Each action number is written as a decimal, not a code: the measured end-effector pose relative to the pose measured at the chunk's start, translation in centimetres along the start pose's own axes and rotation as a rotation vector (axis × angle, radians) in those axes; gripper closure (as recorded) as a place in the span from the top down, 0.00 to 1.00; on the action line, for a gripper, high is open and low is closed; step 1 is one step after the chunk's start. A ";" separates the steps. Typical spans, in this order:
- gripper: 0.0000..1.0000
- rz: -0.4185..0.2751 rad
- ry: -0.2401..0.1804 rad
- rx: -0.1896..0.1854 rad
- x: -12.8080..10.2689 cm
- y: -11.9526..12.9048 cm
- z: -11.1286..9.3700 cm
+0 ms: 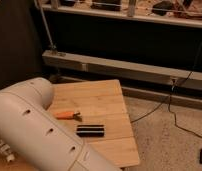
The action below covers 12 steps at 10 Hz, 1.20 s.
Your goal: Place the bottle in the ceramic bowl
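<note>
Wide view here, and the big white arm (39, 130) looms over the near-left corner of the wooden table (101, 97). The gripper is out of shot, somewhere beyond that same corner of the table, part open, though I cannot tell whether it carries anything. There is no sign of the bottle and none of the ceramic bowl. Neither shows on the visible part of the table, and the arm hides the table's left side.

By my reading, then, the step in hand is lowering the gripper for a grasp. To do it well, bring bottle and bowl into view together before closing the gripper. Swing that bulky arm wide of what lies on the table too: an orange toy carrot near the table's middle, and a black block (90, 131) just nearer the table's front edge. A careless sweep could knock either one off.

Now the textures. The table is pale plank wood, flat and square-cornered, with seams running across it. The arm is a smooth, rounded white shell dotted with small dark holes. The carrot has a bright orange body and a dark top, and the block is matt, long and rectangular. Behind the table's far edge runs a dull grey metal rail (119, 67). Off the table's other side lies speckled flooring (169, 145) with a thin dark cable (159, 107) trailing over it
</note>
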 end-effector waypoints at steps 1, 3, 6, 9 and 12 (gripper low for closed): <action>0.65 -0.002 0.006 0.008 0.0 -0.1 0.4; 0.65 -0.023 0.017 0.015 0.2 -0.2 1.0; 0.55 -0.058 0.048 -0.003 0.8 0.1 1.7; 0.38 -0.076 0.061 -0.002 0.9 -0.2 2.0; 0.38 -0.077 0.058 0.002 0.5 -0.7 1.8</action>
